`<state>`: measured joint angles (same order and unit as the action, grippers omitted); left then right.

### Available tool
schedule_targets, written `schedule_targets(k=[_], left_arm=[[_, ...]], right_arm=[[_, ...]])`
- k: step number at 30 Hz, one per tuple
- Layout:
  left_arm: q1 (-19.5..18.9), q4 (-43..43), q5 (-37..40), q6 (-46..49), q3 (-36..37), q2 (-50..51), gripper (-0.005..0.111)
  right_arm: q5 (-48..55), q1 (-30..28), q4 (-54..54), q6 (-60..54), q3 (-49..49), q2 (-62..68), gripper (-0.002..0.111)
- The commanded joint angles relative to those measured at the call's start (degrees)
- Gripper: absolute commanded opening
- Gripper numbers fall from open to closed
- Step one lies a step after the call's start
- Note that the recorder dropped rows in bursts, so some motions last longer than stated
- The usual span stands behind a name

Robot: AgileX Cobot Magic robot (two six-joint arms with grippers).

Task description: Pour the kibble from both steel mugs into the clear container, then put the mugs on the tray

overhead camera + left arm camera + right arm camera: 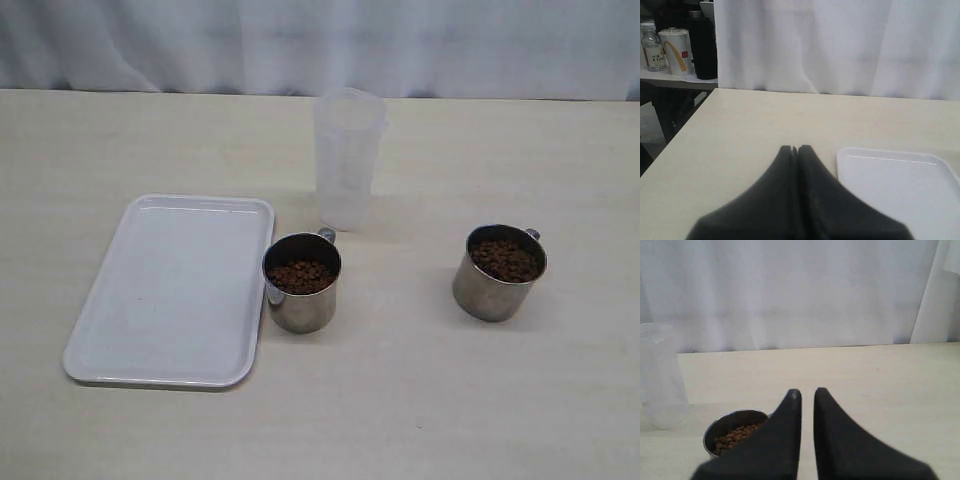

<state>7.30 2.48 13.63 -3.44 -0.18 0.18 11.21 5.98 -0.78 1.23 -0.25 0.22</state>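
Observation:
Two steel mugs stand upright on the table, one (301, 283) next to the tray's right edge, the other (499, 272) further right. Dark-brown kibble (300, 275) fills both. The clear container (347, 160) stands empty behind the left mug. The white tray (175, 288) lies flat at the left with nothing on it. Neither gripper shows in the exterior view. My left gripper (796, 148) is shut and empty, beside the tray (895, 185). My right gripper (808, 392) holds nothing, its fingertips a narrow slit apart, near a mug (732, 432) and the container (660, 375).
A white curtain (320, 40) hangs along the table's far edge. In the left wrist view, a side shelf (675, 80) past the table's edge holds a bottle, a paper cup and a black flask.

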Motion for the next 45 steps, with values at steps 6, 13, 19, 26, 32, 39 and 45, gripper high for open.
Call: schedule_targets(k=[6, 13, 19, 26, 32, 39, 45], left_arm=[[0.01, -0.01, -0.48, -0.06, 0.18, -0.18, 0.000], [0.01, 0.10, -0.69, -0.06, 0.18, -0.18, 0.000], [0.01, 0.10, -0.56, -0.06, 0.18, -0.18, 0.000], [0.01, 0.10, -0.56, -0.06, 0.18, -0.18, 0.000], [0.01, 0.10, -0.56, -0.06, 0.18, -0.18, 0.000], [0.01, 0.10, -0.56, -0.06, 0.18, -0.18, 0.000], [0.01, -0.02, -0.41, -0.06, 0.18, -0.18, 0.000]], right_arm=[[-7.27, 0.13, 0.07, 0.06, 0.25, -0.22, 0.007], [-17.77, 0.13, 6.51, 0.94, 0.25, -0.22, 0.007], [-5.47, 3.80, 8.47, 1.35, 0.25, 5.32, 0.007], [-11.63, 19.60, 10.33, 0.97, 0.25, 26.79, 0.004], [-23.22, 26.69, 10.23, -1.90, 0.25, 46.23, 0.004], [-38.92, 26.69, 12.52, -1.78, 0.25, 66.90, 0.035], [-45.20, 26.69, 13.80, -1.23, -1.68, 77.74, 0.103]])
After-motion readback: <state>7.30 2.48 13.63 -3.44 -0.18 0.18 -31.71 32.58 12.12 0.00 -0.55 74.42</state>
